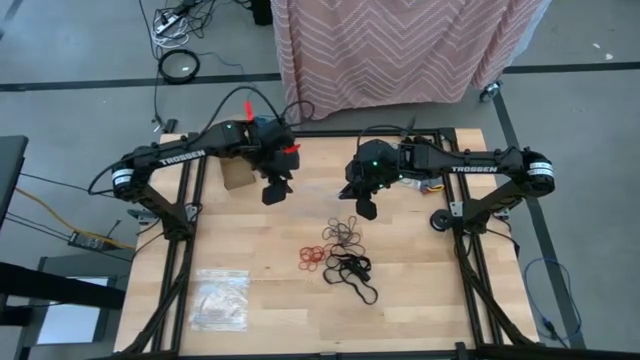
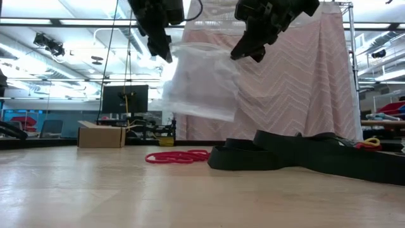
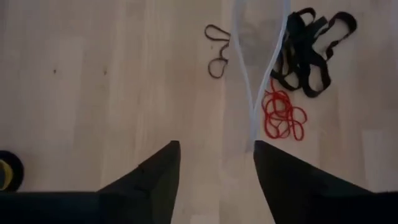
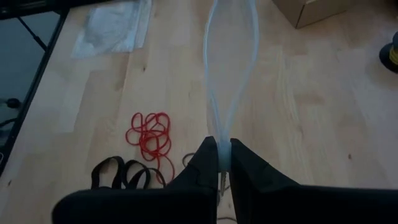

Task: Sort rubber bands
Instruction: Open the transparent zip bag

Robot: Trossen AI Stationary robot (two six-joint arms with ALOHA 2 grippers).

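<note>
- A clear bag [image 2: 201,81] hangs between my two grippers, above the table [image 1: 240,240]; a cardboard box [image 1: 238,177] sits near the back edge, more bags [image 1: 221,298] lie at the front left.
- The rubber bands [image 1: 338,250] lie mid-table in heaps — red, tan, black.
- My right gripper [image 4: 223,163] is raised, fingers pinched on the bag's edge.
- My left gripper [image 3: 216,168] hovers just beside — fingers spread, bag between them.

both arms reach in from the far corners and hang raised over the table's far middle, the left gripper [image 1: 277,190] with its fingers [image 3: 149,180] half open and a clear bag between them, the right gripper [image 1: 366,208] pinched tight on the bag's [image 2: 201,81] edge.
</note>
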